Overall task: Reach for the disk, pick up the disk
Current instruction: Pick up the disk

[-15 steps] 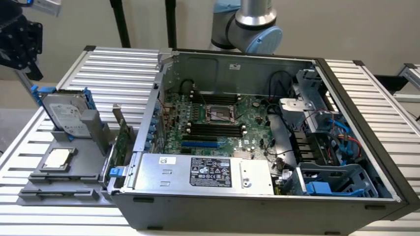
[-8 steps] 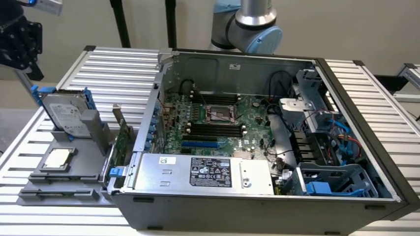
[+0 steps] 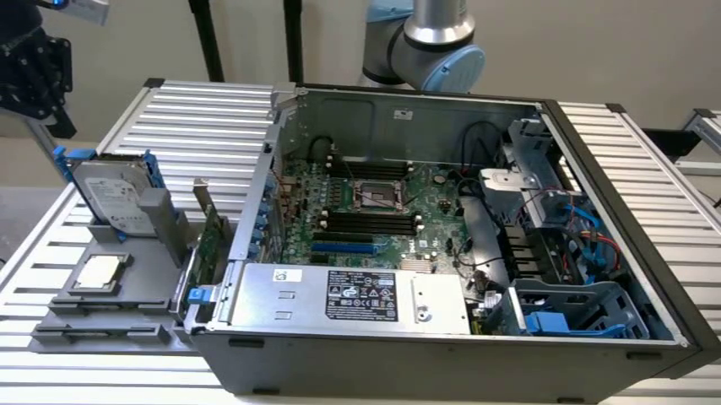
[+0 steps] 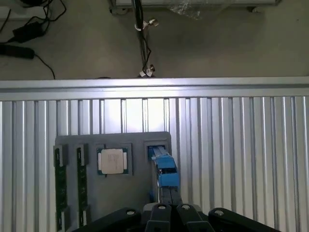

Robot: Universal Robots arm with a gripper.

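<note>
The disk (image 3: 116, 201) is a silver-grey hard drive with a white label, clipped in a bright blue frame. It stands on edge in a grey holder (image 3: 169, 221) at the exterior view's left, beside the open computer case. From the wrist view I look down on the disk's (image 4: 164, 166) blue top edge in that holder. My gripper (image 4: 169, 199) hangs well above it, its two dark fingers pressed together and shut, with nothing between them. The lower end of the disk is hidden behind the fingers in the wrist view.
A small square silver chip (image 4: 112, 160) lies in the grey tray (image 4: 137, 198) beside the disk, with two memory sticks (image 4: 60, 181) in slots. The open computer case (image 3: 451, 219) holds a silver box with a black label (image 3: 349, 295). The ribbed metal table (image 4: 241, 145) ends at a rail; beyond it lies floor with cables.
</note>
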